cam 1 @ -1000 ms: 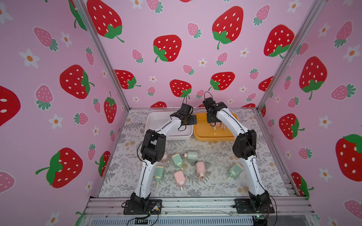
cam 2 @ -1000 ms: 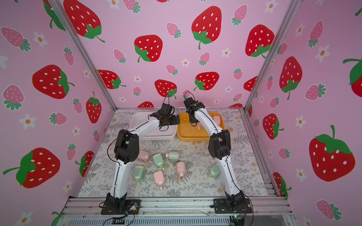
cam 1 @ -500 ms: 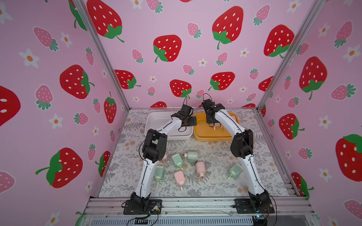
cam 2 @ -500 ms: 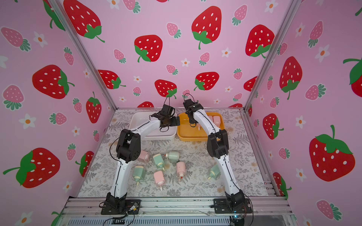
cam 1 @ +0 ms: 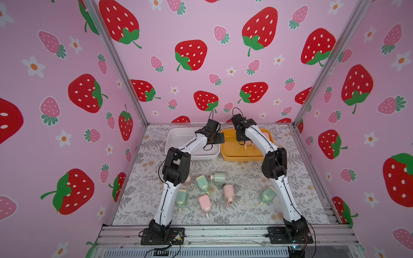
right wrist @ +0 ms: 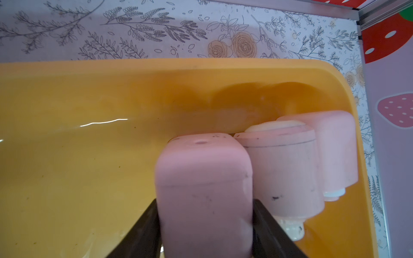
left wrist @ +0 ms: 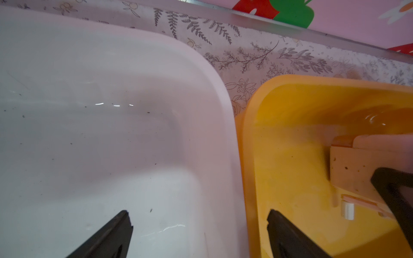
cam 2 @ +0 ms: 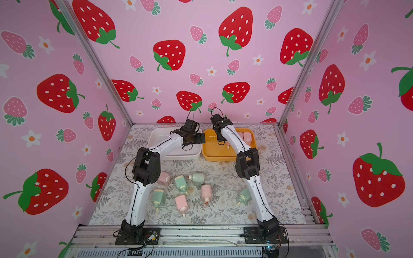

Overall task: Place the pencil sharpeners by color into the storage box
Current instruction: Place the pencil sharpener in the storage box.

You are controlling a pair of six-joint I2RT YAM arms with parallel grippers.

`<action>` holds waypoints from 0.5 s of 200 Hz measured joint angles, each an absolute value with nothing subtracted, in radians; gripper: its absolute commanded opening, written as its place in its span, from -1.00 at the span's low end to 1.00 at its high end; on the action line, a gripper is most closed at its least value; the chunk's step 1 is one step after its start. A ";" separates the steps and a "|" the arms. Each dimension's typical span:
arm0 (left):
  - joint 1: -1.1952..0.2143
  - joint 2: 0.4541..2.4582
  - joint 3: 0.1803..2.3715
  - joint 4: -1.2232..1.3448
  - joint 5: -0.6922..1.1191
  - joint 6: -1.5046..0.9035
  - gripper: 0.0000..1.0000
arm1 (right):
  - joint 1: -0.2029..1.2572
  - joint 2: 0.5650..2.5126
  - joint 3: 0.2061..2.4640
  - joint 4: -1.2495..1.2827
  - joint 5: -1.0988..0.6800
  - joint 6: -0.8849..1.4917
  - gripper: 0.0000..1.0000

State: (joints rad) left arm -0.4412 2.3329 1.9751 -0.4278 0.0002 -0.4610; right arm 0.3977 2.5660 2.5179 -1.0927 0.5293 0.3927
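Observation:
My right gripper point(right wrist: 205, 201) is shut on a pale pink pencil sharpener point(right wrist: 203, 174), low inside the yellow storage box point(right wrist: 67, 156). Two more pink sharpeners point(right wrist: 283, 169) point(right wrist: 335, 145) lie right beside it against the box's end wall. My left gripper point(left wrist: 198, 212) stands open with nothing in it, above the seam between the white storage box point(left wrist: 89, 134) and the yellow one. On the mat nearer the arm bases lie several mint green sharpeners point(cam 1: 218, 178) point(cam 1: 267, 195) and pink ones point(cam 1: 228, 192) point(cam 1: 205, 202). One pink sharpener point(cam 2: 164, 178) is half hidden behind the left arm.
The two boxes stand side by side at the back of the floral mat point(cam 1: 245, 214), close to the back wall. Strawberry-patterned walls and metal posts point(cam 1: 312, 89) close in three sides. A metal rail point(cam 1: 223, 232) at the front carries both arm bases.
Both arms have barely moved; the right arm's elbow has drifted slightly left. The right gripper still holds the pink sharpener, and the left stays open.

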 measured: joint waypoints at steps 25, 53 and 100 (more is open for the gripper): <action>-0.441 2.333 1.975 -0.427 0.000 -0.468 0.99 | 0.396 2.572 2.530 -1.103 0.527 0.397 -0.74; -0.440 2.333 1.975 -0.427 0.000 -0.470 0.99 | 0.392 2.580 2.539 -1.105 0.523 0.398 -0.64; -0.439 2.333 1.975 -0.427 0.000 -0.470 0.99 | 0.390 2.582 2.540 -1.093 0.524 0.398 -0.30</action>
State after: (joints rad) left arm -0.4385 2.3329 1.9751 -0.4271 -0.0002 -0.4698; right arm 0.3901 2.5824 2.5404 -1.0927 0.5236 0.3977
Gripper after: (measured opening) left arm 0.995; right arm 0.584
